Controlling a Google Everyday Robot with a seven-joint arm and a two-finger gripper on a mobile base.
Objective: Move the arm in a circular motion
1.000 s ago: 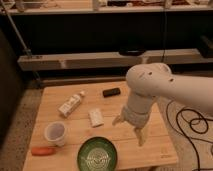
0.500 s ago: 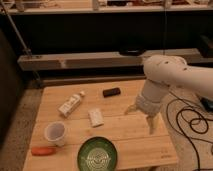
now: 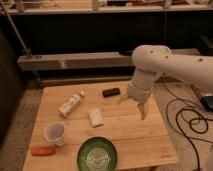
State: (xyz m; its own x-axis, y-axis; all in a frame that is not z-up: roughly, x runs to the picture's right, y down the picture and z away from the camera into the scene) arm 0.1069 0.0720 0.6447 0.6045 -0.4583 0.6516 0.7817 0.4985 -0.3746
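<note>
The cream-white tubular arm [image 3: 170,62] reaches in from the right, and its rounded joint [image 3: 150,56] is above the table's back right part. The small pale gripper [image 3: 134,105] hangs below the wrist, pointing down well above the wooden table [image 3: 125,132], right of the black object [image 3: 111,92]. Its two fingers stand apart with nothing between them. It touches nothing.
On the table are a lying white bottle [image 3: 70,105], a white packet [image 3: 95,117], a white cup [image 3: 55,133], an orange carrot [image 3: 42,151] and a green plate [image 3: 98,156]. Dark cables [image 3: 192,120] lie on the floor to the right. A shelf [image 3: 75,61] runs behind.
The arm first shifted a little to the right, then moved back toward the far edge and left. The gripper stayed empty, and the objects did not move.
</note>
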